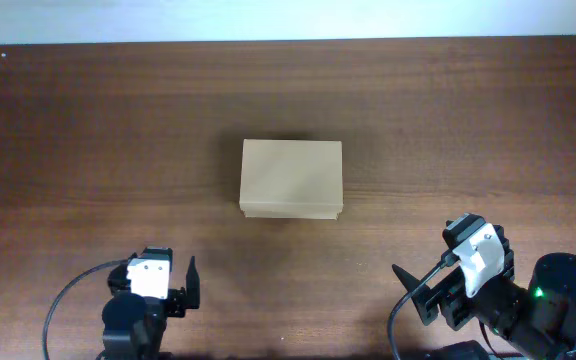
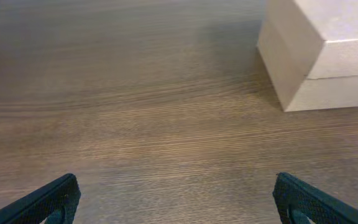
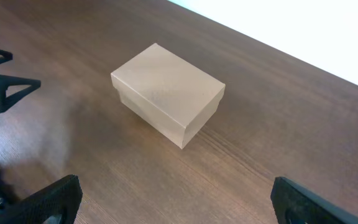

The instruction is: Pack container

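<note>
So the box (image 1: 291,178) is sitting roughly mid-tabletop (image 1: 88,130) with its lid down flat. The left end effector (image 2: 176,196) is released, jaws spread wide, over bare wood on the near side. In its own camera the box is off to the upper right. Same deal with the right end effector (image 3: 174,193): wide open, gripping nothing, well apart from the box, which shows up pretty much centered in its view.
</note>
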You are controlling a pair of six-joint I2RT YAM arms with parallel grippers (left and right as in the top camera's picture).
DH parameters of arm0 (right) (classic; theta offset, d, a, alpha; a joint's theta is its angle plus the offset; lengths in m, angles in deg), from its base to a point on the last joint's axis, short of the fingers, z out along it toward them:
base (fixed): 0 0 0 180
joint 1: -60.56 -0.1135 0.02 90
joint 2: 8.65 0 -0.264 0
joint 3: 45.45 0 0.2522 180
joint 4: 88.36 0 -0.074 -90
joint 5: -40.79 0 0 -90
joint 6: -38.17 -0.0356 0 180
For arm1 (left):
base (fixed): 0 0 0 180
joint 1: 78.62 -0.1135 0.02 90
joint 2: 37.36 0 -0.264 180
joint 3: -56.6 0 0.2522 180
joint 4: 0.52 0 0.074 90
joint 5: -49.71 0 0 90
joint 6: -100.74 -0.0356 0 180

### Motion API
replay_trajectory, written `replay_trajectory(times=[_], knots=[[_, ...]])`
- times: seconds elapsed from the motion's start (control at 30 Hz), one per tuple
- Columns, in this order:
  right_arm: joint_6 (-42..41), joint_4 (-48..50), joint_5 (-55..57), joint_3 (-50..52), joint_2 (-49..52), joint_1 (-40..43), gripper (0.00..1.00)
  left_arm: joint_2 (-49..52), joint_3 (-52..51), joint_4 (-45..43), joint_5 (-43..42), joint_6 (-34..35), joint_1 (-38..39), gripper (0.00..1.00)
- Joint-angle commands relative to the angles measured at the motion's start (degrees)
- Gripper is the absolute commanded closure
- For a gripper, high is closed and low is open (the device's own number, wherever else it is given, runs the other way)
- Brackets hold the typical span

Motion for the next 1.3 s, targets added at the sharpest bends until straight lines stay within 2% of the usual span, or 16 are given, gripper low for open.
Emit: replay_trajectory(times=[0.0, 0.7, 0.97, 1.1, 1.27], knots=[[-0.63, 0.17, -0.76, 0.31, 0.00, 0.44, 0.01, -0.83, -0.63, -0.33, 3.23, 0.79, -0.39, 0.00], [-0.63, 0.15, -0.76, 0.31, -0.02, 0.44, 0.01, -0.81, -0.63, -0.31, 3.13, 0.79, -0.39, 0.00], [-0.63, -3.63, 0.66, 0.72, -2.80, 0.50, 0.01, -0.81, -0.63, -0.31, 3.13, 0.79, -0.39, 0.00], [-0.61, -2.14, 3.82, 4.59, -6.78, 2.05, 0.01, -0.81, -0.63, -0.31, 3.13, 0.79, -0.39, 0.00], [-0.66, 2.80, 4.20, 14.84, -13.22, 5.66, 0.01, -0.81, -0.63, -0.31, 3.13, 0.79, -0.39, 0.01]])
